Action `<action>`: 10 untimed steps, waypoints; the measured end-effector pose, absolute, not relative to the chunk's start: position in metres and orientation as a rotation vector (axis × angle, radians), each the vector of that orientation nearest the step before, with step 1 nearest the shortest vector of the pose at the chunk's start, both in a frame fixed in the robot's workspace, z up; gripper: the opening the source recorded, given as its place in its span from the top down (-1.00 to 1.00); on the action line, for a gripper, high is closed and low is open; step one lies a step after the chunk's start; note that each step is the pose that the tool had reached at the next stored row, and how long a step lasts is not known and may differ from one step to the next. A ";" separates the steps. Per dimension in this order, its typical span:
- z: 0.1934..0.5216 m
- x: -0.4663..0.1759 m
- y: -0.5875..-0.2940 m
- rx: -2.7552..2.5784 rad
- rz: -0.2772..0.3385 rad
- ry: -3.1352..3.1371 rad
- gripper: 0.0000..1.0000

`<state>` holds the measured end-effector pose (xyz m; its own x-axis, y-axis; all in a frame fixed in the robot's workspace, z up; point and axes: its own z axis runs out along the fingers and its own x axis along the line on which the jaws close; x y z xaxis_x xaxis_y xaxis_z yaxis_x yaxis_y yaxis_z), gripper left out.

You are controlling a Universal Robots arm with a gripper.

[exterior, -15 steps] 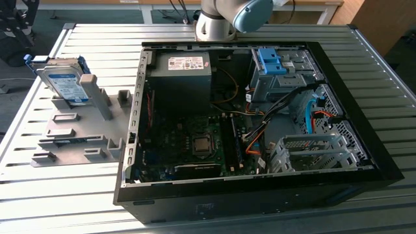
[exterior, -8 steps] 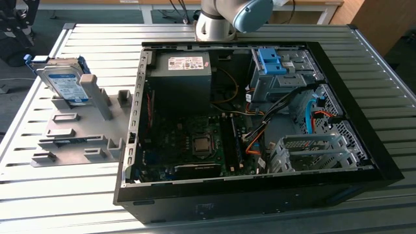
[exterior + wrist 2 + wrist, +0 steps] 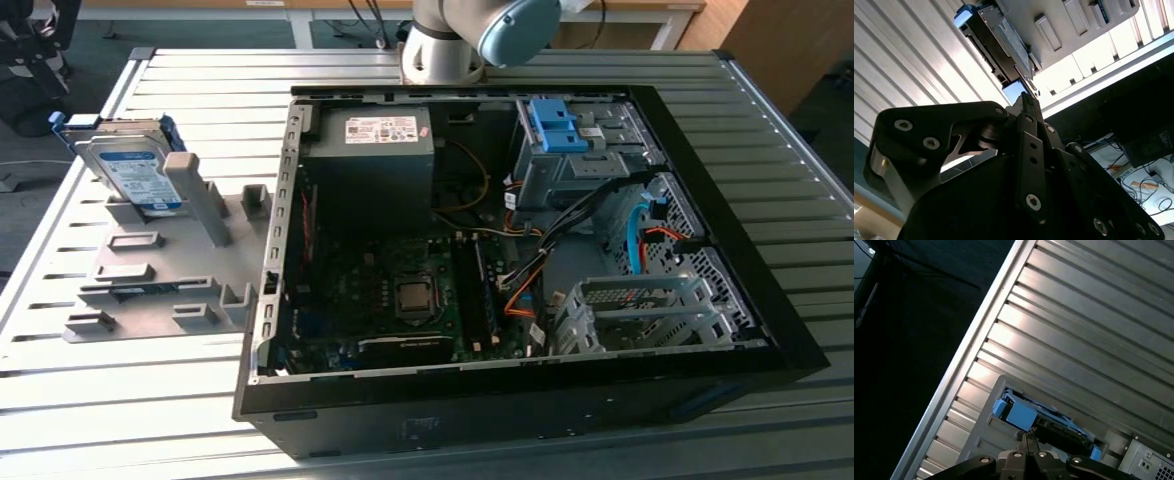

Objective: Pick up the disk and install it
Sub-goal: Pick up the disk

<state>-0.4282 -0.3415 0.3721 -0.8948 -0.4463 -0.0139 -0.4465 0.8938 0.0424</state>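
Gripper (image 3: 1025, 436) was closed, tips together, aimed at the disk (image 3: 134, 165). You saw the disk leaning upright in the grey rack (image 3: 147, 300), beside the computer case (image 3: 534, 400), on the exterior view's left.

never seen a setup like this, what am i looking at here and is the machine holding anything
The machine is a robot arm at a slatted metal table. The exterior view is taken from off the arm; both wrist views come from cameras riding near its pincer, the black grasping part. On the table sit an open computer case and a grey holder. The disk, a silver hard drive in a blue frame, leans in that holder. The pincer is shut, empty, pointing toward the disk but apart from it.
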 end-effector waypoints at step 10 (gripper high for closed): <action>0.372 -0.428 -0.342 -0.970 0.070 2.987 0.79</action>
